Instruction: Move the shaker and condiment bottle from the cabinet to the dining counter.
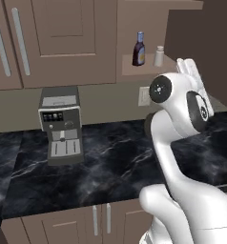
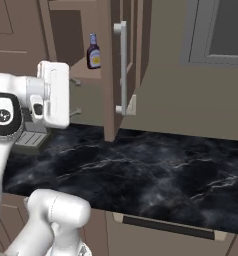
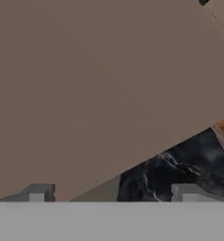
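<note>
The cabinet (image 1: 63, 38) hangs on the wall with its right compartment open. On that shelf stands the condiment bottle (image 1: 139, 49) (image 2: 93, 52), dark red-brown with a blue-grey cap. The small white shaker (image 1: 159, 55) is just to its right. My gripper (image 2: 76, 97) (image 3: 113, 193) is open with nothing between its fingers. It hovers below shelf level, in front of the open compartment and apart from both items. In the hand view it faces a plain brown panel. The dining counter is out of view.
The open cabinet door with its long silver handle (image 2: 122, 67) juts out right of the gripper. A grey coffee machine (image 1: 61, 125) stands on the black marble worktop (image 1: 110, 162) at the left. A wall socket (image 1: 144, 95) sits under the shelf.
</note>
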